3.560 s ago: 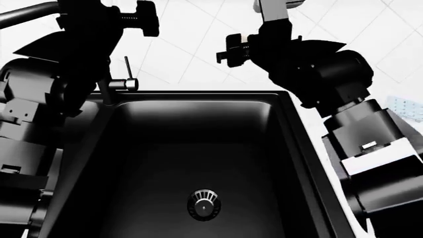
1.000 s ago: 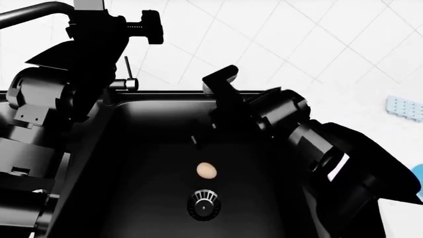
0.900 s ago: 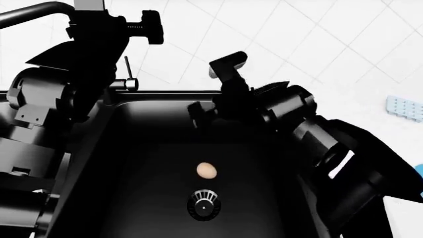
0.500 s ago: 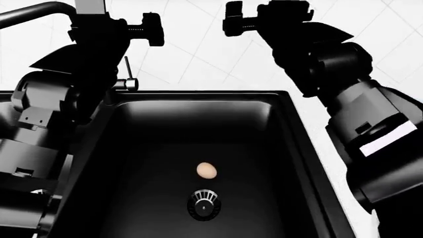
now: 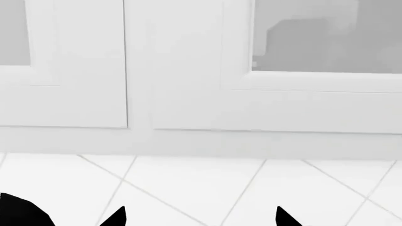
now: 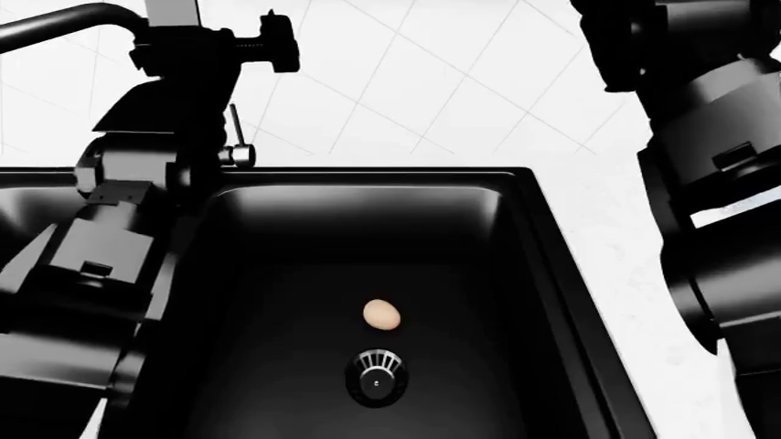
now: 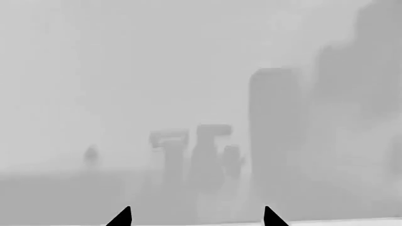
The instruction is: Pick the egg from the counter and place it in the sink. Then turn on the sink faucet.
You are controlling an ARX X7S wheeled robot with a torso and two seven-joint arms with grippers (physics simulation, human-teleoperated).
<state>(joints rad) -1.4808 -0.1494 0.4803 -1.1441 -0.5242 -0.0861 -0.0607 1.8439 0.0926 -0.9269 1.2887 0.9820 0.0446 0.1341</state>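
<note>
I am seeing the egg point(image 6: 382, 314) lying in the sink point(image 6: 537, 274), just behind the drain strainer point(image 6: 376, 376). The sink faucet point(image 6: 73, 18) is rising at the sink's back left corner, its lever point(image 6: 236, 137) standing beside my left arm point(image 6: 123, 229). The counter point(image 6: 610, 238) is running along the sink's right side, my right arm point(image 6: 720, 183) is hanging over it, and the tiled wall point(image 6: 427, 82) is standing behind everything.
</note>
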